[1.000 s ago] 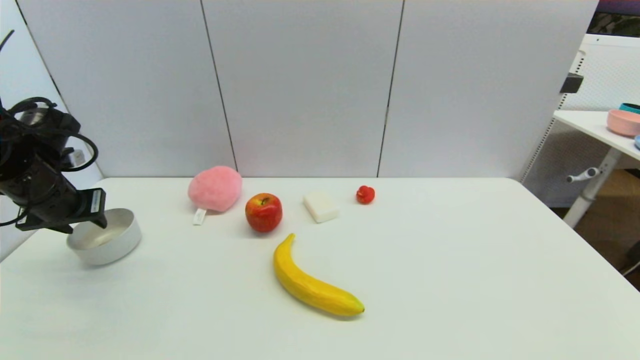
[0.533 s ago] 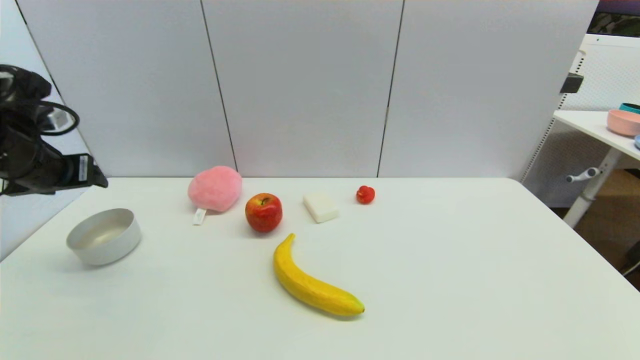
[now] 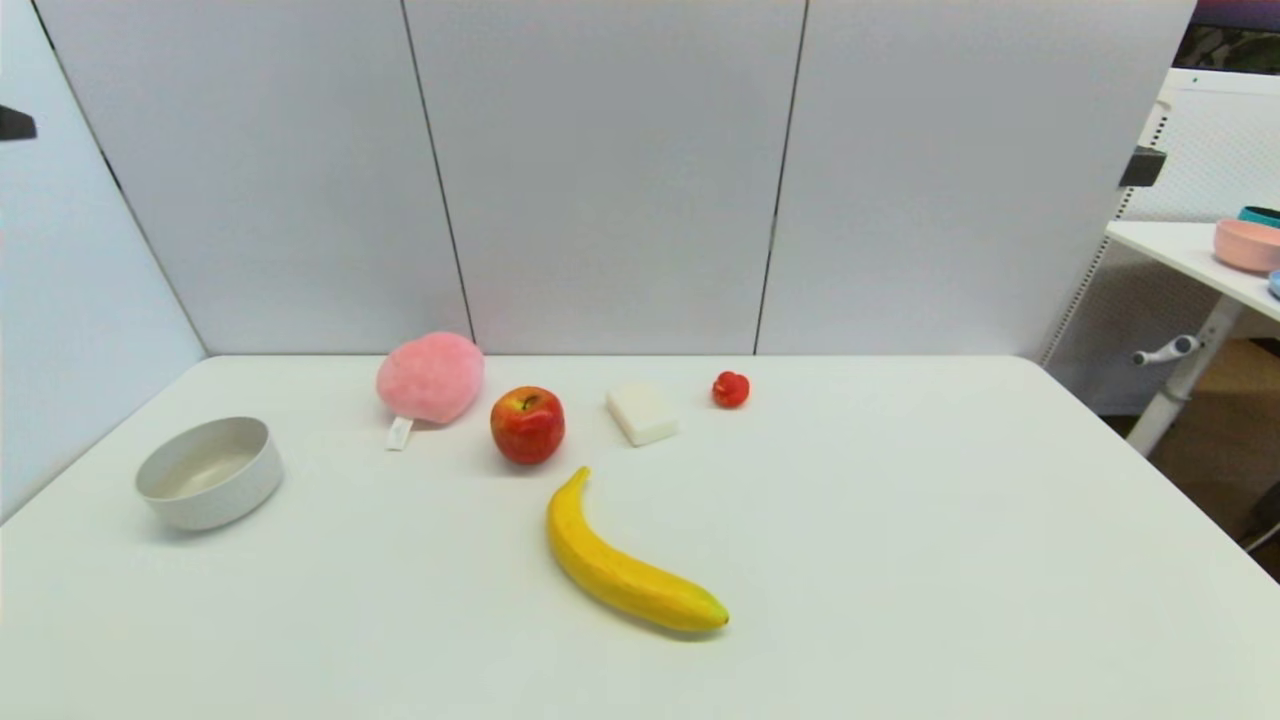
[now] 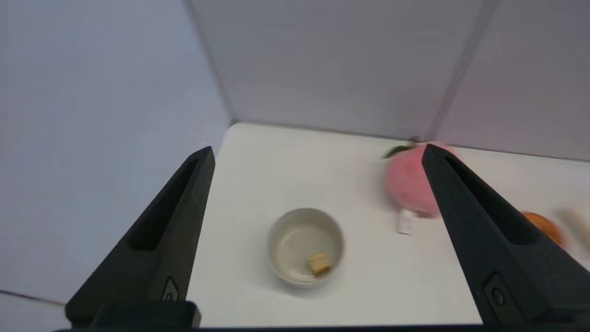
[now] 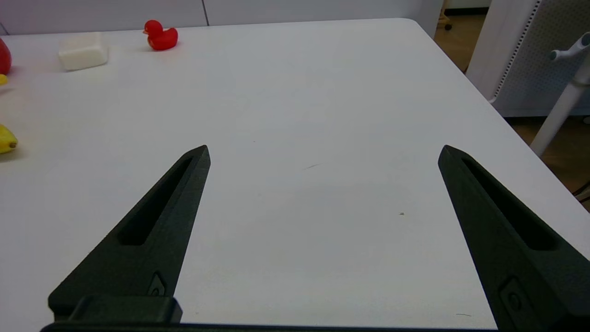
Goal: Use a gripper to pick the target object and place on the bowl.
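With its jaws spread wide and holding nothing, the left gripper (image 4: 318,152) hangs high above the far left corner of the white table (image 3: 900,520); the head view shows only a small black sliver of it at the left edge. Directly below, in the left wrist view, the off-white bowl (image 4: 281,233) stands on the table, and the wooden cube (image 4: 319,263) lies inside it, on the floor of the bowl against the inner wall. In the head view the bowl (image 3: 215,495) sits near the left edge of the table, and its wall hides the cube.

A pink plush toy (image 3: 430,376) with a white tag lies to the right of the bowl, well apart from it. A red apple (image 3: 527,424) stands just beside the toy. Further right lie a white block (image 3: 642,413) and a small red duck (image 3: 731,389). A yellow banana (image 3: 625,572) lies nearer the robot than the apple.

The right gripper (image 5: 322,150) hovers low over the right part of the table, jaws likewise spread apart and gripping nothing. A side table (image 3: 1180,250) at the far right carries a pink bowl (image 3: 1246,244).
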